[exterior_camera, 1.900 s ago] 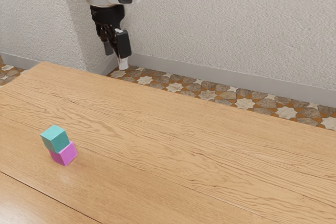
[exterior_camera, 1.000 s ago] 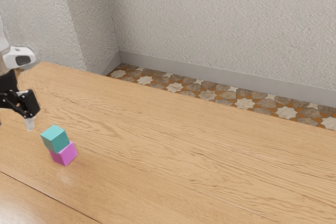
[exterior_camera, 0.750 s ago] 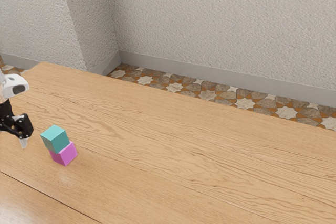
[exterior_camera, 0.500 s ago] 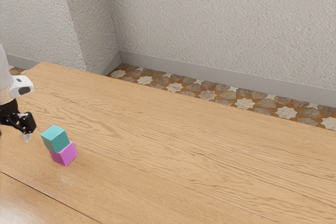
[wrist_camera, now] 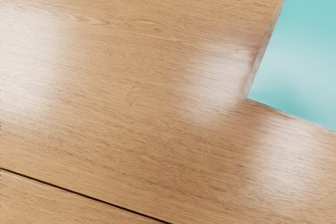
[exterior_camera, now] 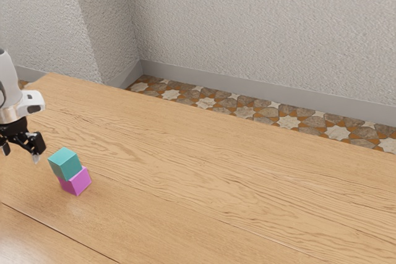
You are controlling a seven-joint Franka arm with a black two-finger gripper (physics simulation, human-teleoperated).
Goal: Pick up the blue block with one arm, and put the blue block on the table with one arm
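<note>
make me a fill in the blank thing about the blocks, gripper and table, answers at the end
The blue-green block sits on ____ of the pink block. The gripper is ____, not shut. Compared with the two blocks, the gripper is nearer the exterior view's ____ edge. The table has a surface that looks made of ____.

Missing words: top; open; left; wood

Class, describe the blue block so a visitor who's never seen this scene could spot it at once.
Find the wooden table, then look toward the exterior view's left. The blue block sits there, a greenish-blue cube resting on the pink block. Its colour and its place on top set it apart from that pink neighbour.
</note>
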